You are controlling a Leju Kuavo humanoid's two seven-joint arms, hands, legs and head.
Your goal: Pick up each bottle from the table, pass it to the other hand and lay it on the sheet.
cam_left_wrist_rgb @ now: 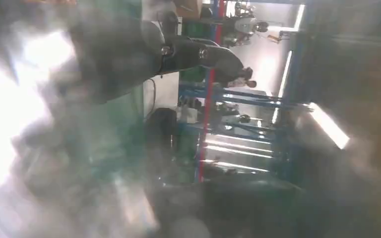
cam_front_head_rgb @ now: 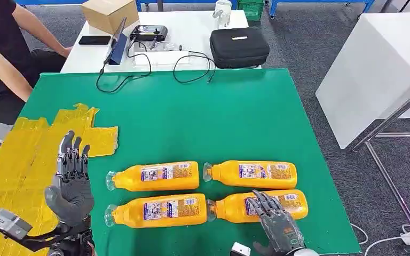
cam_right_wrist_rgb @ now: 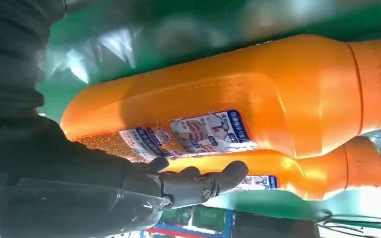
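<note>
Resting on the near-right bottle (cam_front_head_rgb: 259, 206), right hand (cam_front_head_rgb: 275, 221) has fingers spread over its label, no closed grip visible; left hand (cam_front_head_rgb: 70, 184) raised, fingers apart, empty, above the yellow sheet (cam_front_head_rgb: 16, 160); three other bottles (cam_front_head_rgb: 155, 177) lie on the green table (cam_front_head_rgb: 235, 117)

Left wrist view heavily blurred; the left hand (cam_left_wrist_rgb: 129, 54) is made out as a dark shape, finger posture not determinable. Part of the near-right bottle (cam_front_head_rgb: 259, 206) is hidden under the right hand (cam_front_head_rgb: 277, 224); contact cannot be judged. Right hand cut off by the lower picture edge. The person (cam_front_head_rgb: 5, 53) beyond the counter (cam_front_head_rgb: 245, 122) is cropped at the picture edge.
</note>
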